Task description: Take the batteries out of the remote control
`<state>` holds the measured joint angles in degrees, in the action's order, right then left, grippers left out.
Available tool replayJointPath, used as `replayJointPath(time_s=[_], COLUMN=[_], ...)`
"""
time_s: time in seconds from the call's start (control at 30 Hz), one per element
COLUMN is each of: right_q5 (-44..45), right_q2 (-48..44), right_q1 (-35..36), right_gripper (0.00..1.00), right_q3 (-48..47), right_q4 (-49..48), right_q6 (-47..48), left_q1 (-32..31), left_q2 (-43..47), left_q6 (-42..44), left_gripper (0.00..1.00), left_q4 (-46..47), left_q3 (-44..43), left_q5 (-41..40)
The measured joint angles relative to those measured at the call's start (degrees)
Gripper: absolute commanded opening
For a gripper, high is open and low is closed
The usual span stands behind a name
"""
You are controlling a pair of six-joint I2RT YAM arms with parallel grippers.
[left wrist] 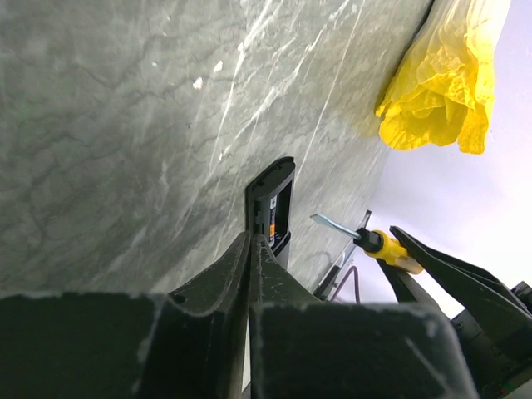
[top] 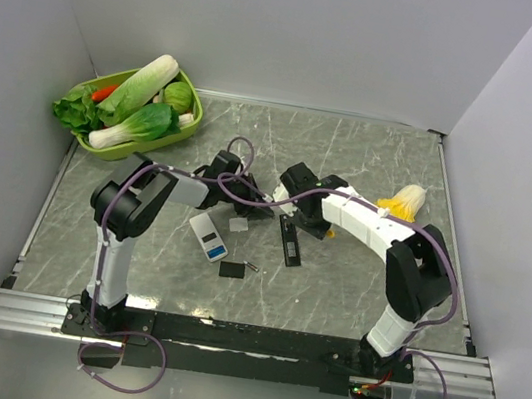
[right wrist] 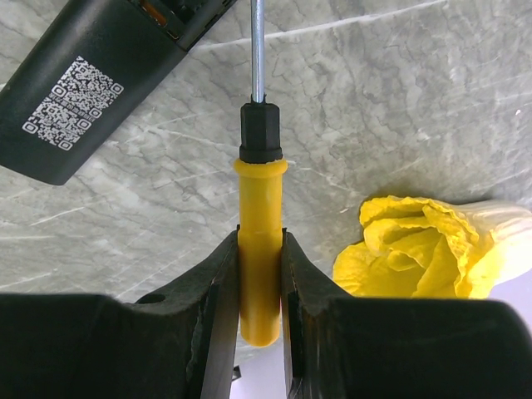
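Observation:
The black remote control (top: 290, 242) lies face down mid-table with its battery bay open. In the left wrist view an orange-labelled battery (left wrist: 275, 223) shows inside that bay. My right gripper (right wrist: 260, 237) is shut on the yellow handle of a screwdriver (right wrist: 260, 199), whose blade is in the air beside the remote, clear of the bay (right wrist: 91, 91). My left gripper (left wrist: 251, 239) is shut with nothing between its fingers, its tips right at the remote's near end (left wrist: 270, 195); I cannot tell if they touch. A small slim cell (top: 251, 266) lies loose on the table.
A white remote (top: 208, 236) lies left of the black one, with a white cover plate (top: 239, 224) and a black cover plate (top: 232, 269) nearby. A yellow toy cabbage (top: 402, 201) sits behind the right arm. A green basket (top: 193, 99) of toy vegetables stands at the back left.

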<state>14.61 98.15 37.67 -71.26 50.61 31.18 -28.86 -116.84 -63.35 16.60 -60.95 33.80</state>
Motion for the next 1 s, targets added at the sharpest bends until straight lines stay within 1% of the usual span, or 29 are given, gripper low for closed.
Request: replayJointPath(time_s=[0.13, 0.37, 1.0], right_q5=[-0.02, -0.04, -0.76], right_q2=[1.01, 2.99, 3.28], right_q1=[0.35, 1.05, 1.29], right_gripper=[0.0, 0.0, 0.0], right_q3=[0.02, 0.31, 1.66], right_q4=[-0.04, -0.15, -1.62], right_q6=[-0.02, -0.17, -0.22], left_q1=[-0.68, -1.53, -2.05], left_q2=[-0.26, -2.67, -4.2], left_q6=[-0.83, -1.44, -2.49], left_gripper=[0.01, 0.01, 0.01], left_q4=[0.04, 0.33, 1.44], left_q3=[-0.02, -0.35, -2.1], left_q5=[0.0, 0.35, 0.42])
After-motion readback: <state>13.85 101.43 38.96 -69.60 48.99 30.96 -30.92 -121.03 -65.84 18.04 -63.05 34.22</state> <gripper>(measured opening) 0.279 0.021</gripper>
